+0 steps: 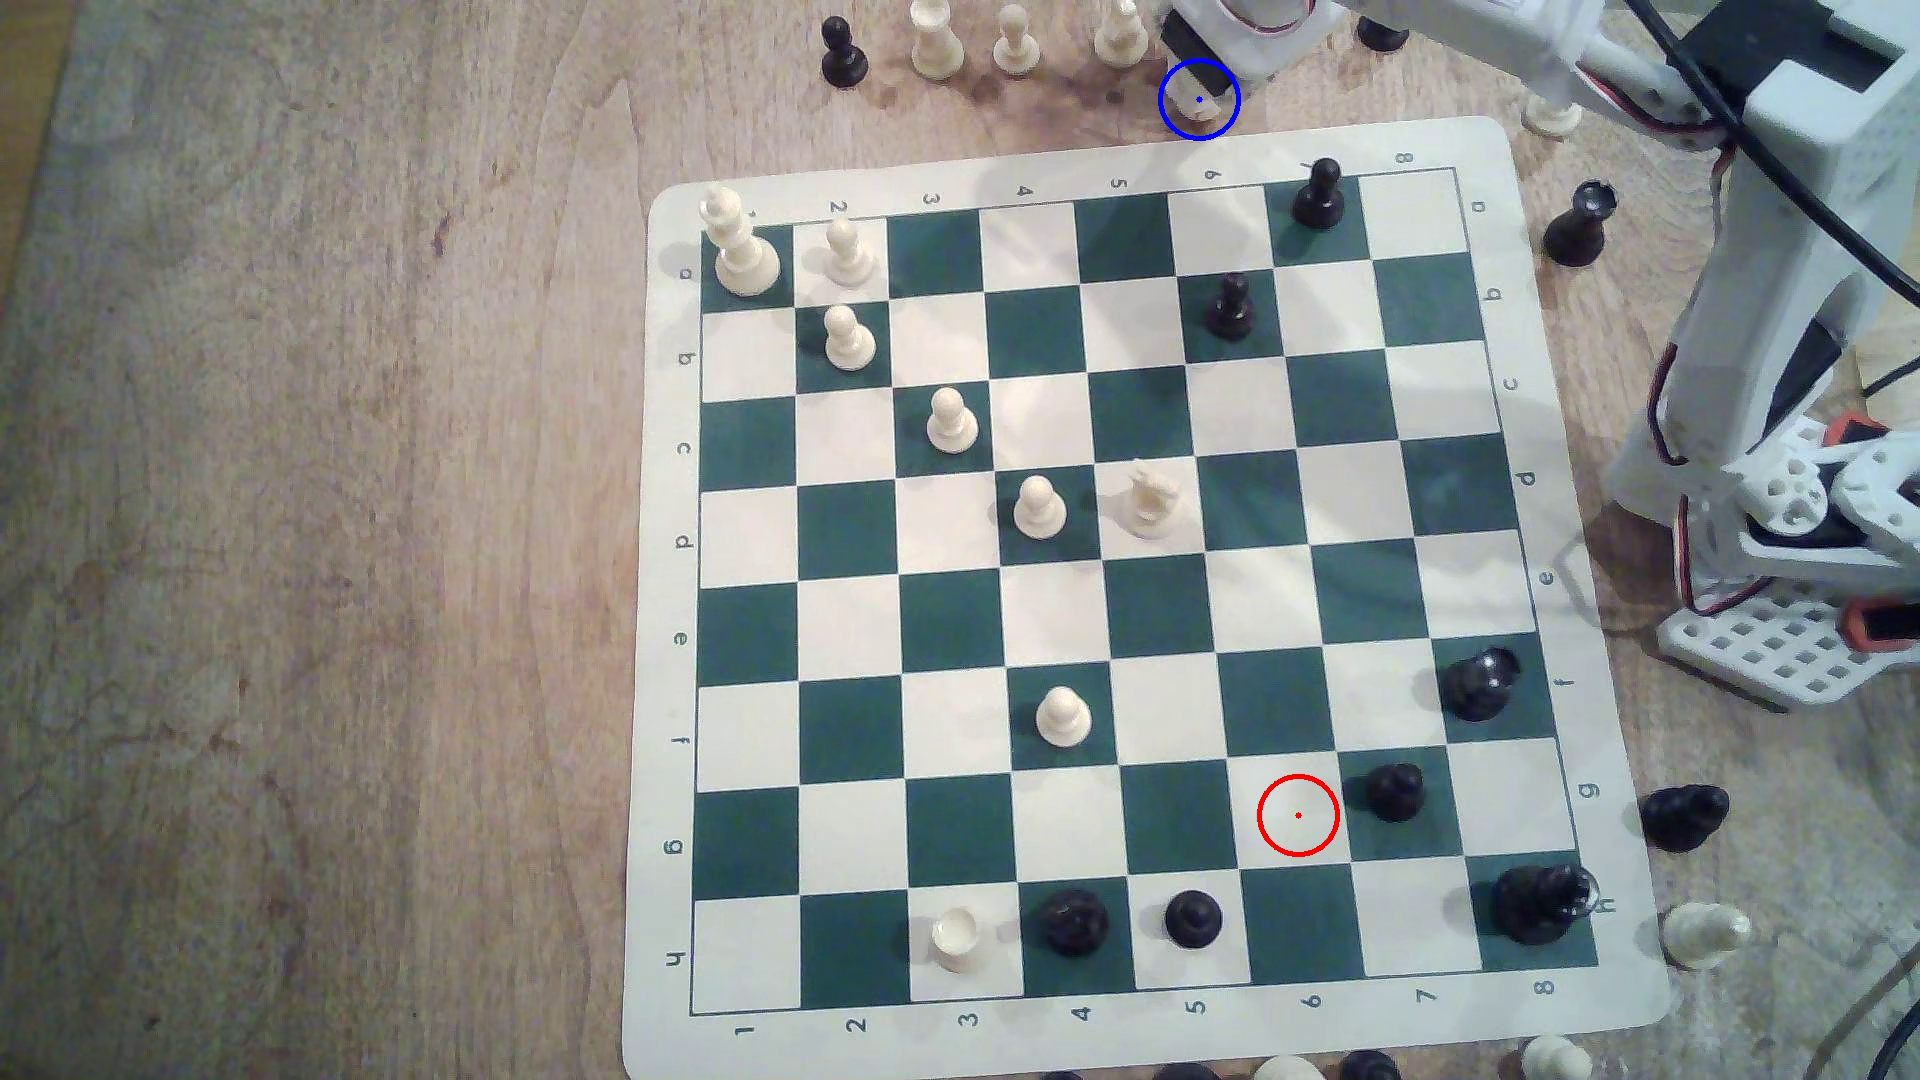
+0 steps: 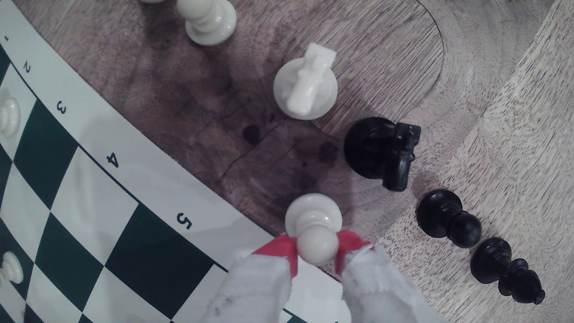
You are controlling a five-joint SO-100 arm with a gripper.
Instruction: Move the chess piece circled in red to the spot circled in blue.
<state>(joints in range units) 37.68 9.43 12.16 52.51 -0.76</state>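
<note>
Pincer (image 2: 317, 248) closing on chess piece (image 2: 313, 228): red pads (image 2: 281, 250) pressing ball head from both sides, you are holding it down low. Base seeming to be resting on wood surface (image 2: 466, 77), just off board (image 2: 93, 192) edge by number 6. In exterior view, spot (image 1: 1199, 100) sitting right under pincer. Judging pawn light, stiff, smooth plastic; round head likely slipping, so you are better gripping narrow neck. White knight (image 2: 306, 87) and black knight (image 2: 382, 152) standing near.
</note>
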